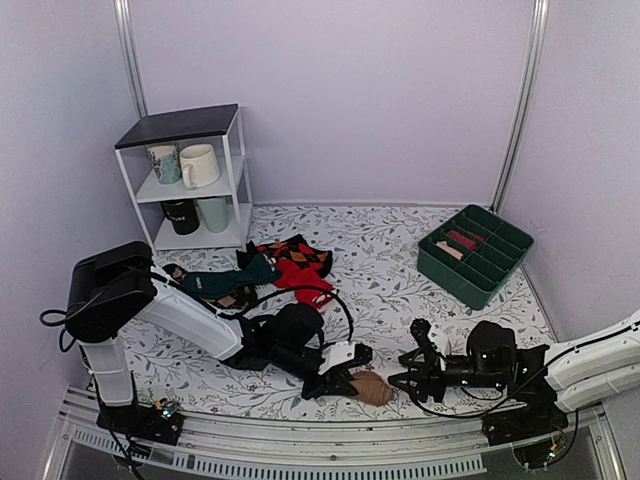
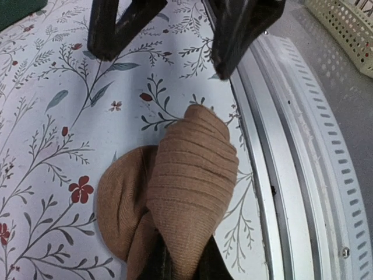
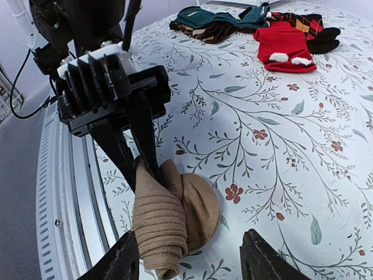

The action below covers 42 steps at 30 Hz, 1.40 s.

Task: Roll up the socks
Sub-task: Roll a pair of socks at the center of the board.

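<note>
- left tool: i find it clamped on the socks, with both fingers pinching the upper end of the bundle.
- right tool: the fingers stand wide apart. the bundle lies just ahead of the gap, and i see no contact.
- the socks: tan and ribbed, rolled into a compact lump. they rest on the floral bench at its near edge, just beside the metal rail.
- red sock and teal socks: these lie well apart from the bundle, farther back on the bench.
</note>
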{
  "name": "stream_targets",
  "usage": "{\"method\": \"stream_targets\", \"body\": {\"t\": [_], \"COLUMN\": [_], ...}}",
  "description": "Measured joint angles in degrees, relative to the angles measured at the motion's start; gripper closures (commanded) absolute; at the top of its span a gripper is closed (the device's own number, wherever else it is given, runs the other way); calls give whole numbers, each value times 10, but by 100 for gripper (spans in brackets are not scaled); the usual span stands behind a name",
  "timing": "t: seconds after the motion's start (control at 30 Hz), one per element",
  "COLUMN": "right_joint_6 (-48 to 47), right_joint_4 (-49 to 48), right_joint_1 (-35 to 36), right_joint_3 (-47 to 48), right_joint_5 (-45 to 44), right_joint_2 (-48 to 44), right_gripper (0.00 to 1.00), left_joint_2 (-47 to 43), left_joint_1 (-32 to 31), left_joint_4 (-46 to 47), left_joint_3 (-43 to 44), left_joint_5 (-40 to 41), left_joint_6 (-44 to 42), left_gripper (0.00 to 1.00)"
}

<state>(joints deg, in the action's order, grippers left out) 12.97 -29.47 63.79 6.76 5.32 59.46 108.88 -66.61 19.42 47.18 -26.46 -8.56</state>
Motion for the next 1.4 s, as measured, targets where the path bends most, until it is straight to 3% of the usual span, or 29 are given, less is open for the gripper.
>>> {"method": "stream_targets", "body": {"t": [0.3, 1.0, 1.27, 1.4], "right_joint_6": [-1, 64, 79, 90], "right_joint_4": [-34, -31, -52, -66], "right_joint_1": [23, 26, 26, 26], "right_joint_3": [16, 55, 78, 81], "right_joint_5": [-1, 27, 28, 38], "right_joint_2": [108, 186, 241, 253], "right_gripper": [33, 19, 20, 26], "left_joint_2": [16, 35, 40, 40], "left_joint_1": [10, 20, 24, 25], "left_joint_4": [-16, -50, -58, -59], "left_joint_3": [22, 54, 61, 63], "left_joint_5": [-32, -68, -80, -83], "left_joint_6": [5, 18, 20, 20], "left_gripper": [100, 100, 100, 100]}}
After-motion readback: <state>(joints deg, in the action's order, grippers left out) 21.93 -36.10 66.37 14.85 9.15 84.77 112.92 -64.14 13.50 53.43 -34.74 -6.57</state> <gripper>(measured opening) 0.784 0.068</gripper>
